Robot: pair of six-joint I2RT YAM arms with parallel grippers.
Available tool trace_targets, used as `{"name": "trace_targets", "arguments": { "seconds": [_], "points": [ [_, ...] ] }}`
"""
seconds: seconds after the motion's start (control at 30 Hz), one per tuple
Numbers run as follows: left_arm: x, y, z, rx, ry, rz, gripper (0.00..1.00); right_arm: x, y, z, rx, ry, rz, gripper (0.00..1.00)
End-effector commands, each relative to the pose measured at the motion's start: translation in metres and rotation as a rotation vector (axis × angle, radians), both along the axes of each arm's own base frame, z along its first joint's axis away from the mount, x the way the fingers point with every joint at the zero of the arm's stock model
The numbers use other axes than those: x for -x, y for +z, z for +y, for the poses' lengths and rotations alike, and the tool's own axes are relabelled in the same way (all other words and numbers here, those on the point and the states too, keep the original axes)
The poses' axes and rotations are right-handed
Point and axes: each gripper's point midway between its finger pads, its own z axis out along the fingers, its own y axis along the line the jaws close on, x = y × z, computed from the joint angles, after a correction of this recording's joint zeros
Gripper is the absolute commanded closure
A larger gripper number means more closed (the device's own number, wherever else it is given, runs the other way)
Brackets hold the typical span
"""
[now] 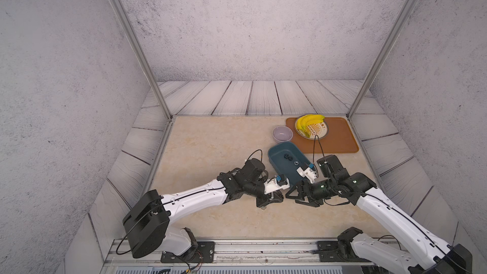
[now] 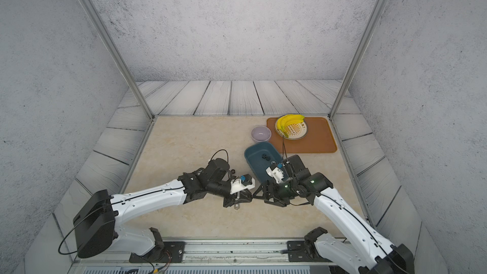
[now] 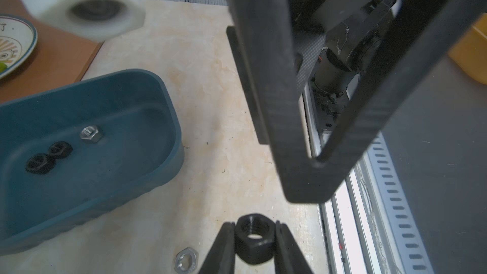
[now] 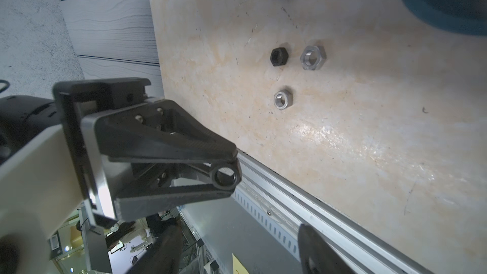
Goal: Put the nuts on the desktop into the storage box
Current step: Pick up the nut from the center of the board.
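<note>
My left gripper [image 3: 254, 233] is shut on a black nut [image 3: 254, 235] and holds it well above the desktop [image 1: 210, 154], near the front. From the right wrist the same nut [image 4: 226, 176] shows pinched at the left fingertips. My right gripper [image 4: 237, 249] faces it, open and empty, tips close to the nut; in both top views the grippers [image 1: 280, 198] [image 1: 291, 198] meet tip to tip. The teal storage box [image 1: 271, 158] [image 2: 249, 158] holds a silvery nut [image 3: 91, 133] and two black nuts [image 3: 60, 148]. Several nuts [image 4: 279, 56] [image 4: 313, 57] [image 4: 283, 98] [image 3: 185, 259] lie on the desktop.
A lilac bowl [image 1: 282, 133] stands behind the box. An orange-brown tray [image 1: 340, 141] at the back right carries a plate [image 1: 322, 130] with bananas [image 1: 308, 123]. A metal rail [image 1: 263, 249] runs along the front edge. Frame posts [image 1: 168, 112] stand at the back corners.
</note>
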Motion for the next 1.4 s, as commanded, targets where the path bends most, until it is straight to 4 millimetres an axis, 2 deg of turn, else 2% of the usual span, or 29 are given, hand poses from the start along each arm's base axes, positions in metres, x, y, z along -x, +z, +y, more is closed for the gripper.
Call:
{"name": "trace_targets", "arguments": {
  "seconds": [0.0, 0.2, 0.43, 0.7, 0.9, 0.93, 1.13, 1.37],
  "points": [
    [0.002, 0.013, -0.008, 0.049, -0.039, -0.029, 0.76, -0.001, 0.000, 0.008, -0.045, 0.001, 0.008, 0.30],
    [0.005, 0.017, -0.010, 0.075, -0.053, -0.037, 0.76, -0.008, 0.001, 0.014, -0.072, -0.029, 0.009, 0.30],
    [0.007, 0.019, -0.013, 0.081, -0.064, -0.050, 0.76, -0.013, -0.009, 0.020, -0.076, -0.040, 0.038, 0.32],
    [0.006, 0.018, -0.014, 0.078, -0.061, -0.052, 0.76, -0.014, -0.016, 0.025, -0.072, -0.035, 0.050, 0.52],
    [0.006, 0.015, -0.014, 0.071, -0.061, -0.052, 0.76, -0.016, -0.022, 0.027, -0.065, -0.038, 0.062, 0.58],
    [0.005, 0.014, -0.014, 0.066, -0.058, -0.051, 0.76, -0.016, -0.022, 0.028, -0.065, -0.037, 0.060, 0.63],
    [0.005, 0.010, -0.015, 0.045, -0.059, -0.039, 0.75, -0.017, -0.026, 0.027, -0.050, -0.042, 0.066, 0.75],
    [0.004, 0.007, -0.013, 0.028, -0.052, -0.028, 0.66, -0.017, -0.030, 0.025, -0.028, -0.044, 0.066, 0.79]
  ]
}}
